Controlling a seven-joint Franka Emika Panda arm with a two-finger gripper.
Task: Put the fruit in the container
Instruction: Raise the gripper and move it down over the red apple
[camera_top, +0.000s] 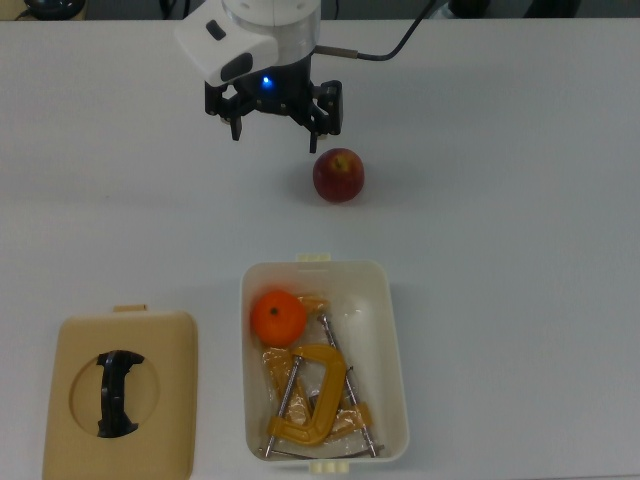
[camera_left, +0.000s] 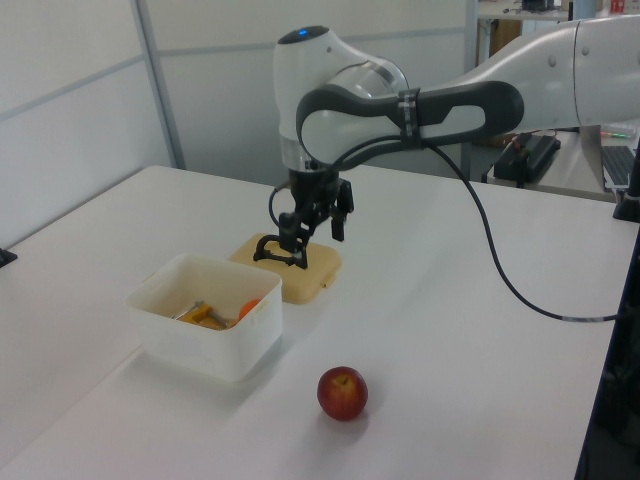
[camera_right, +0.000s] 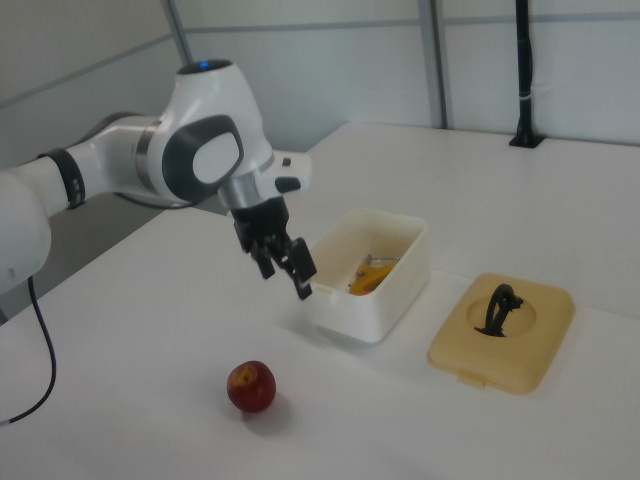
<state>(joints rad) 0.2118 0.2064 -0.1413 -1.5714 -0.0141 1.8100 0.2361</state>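
Surface: white table (camera_top: 520, 250) is carrying everything.
Orange: lying inside the container (camera_top: 395, 350), orange (camera_top: 278, 317) beside the clamps (camera_top: 312, 395).
Apple: apple (camera_top: 339, 175) is sitting on the bare table, outside the tub.
Gripper: gripper (camera_top: 272, 112) is hovering with fingers spread, holding nothing.
Key relation: apple is lying just toward the top view's lower right of the fingers.

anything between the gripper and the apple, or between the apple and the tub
Nothing visible. The open gripper hangs well above the table, with bare table between the apple and the tub. The tub holds the orange and clamps, with room left.
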